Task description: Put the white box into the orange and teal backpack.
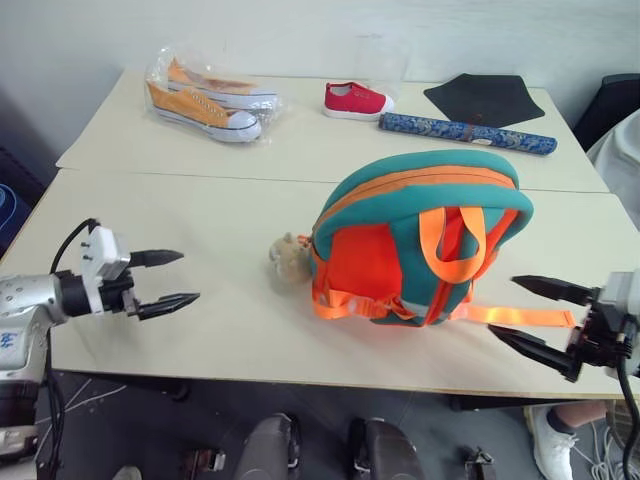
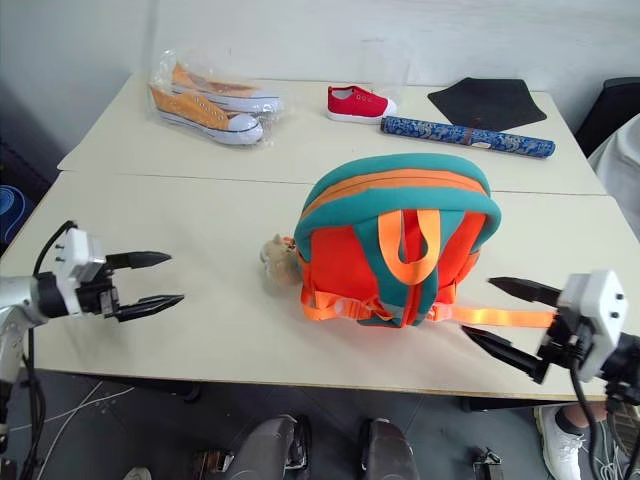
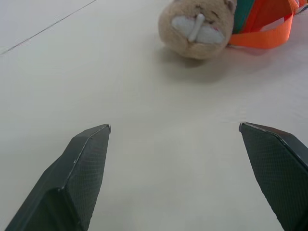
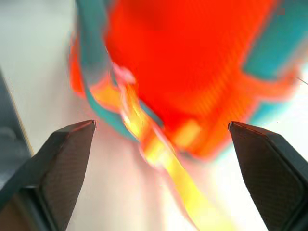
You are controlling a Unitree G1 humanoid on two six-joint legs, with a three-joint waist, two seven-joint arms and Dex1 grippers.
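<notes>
Orange and teal backpack (image 1: 420, 235) stands on the near edge of a cream table (image 1: 200, 330), straps facing the camera, nearer the right of two grippers that flank it with fingers spread wide and holding nothing. To its left, the left gripper (image 1: 172, 279) hovers over bare tabletop, well apart from the bag, pointing toward the beige plush charm (image 1: 290, 257) lying against the backpack's lower left corner. To its right, the right gripper (image 1: 540, 316) sits just beside a loose orange strap (image 1: 520, 316) trailing from the bag's base. Farther back lie bagged orange sneakers (image 1: 205, 100), a red shoe (image 1: 356, 101), a blue patterned roll (image 1: 465, 133) and a black mat (image 1: 484, 97).
</notes>
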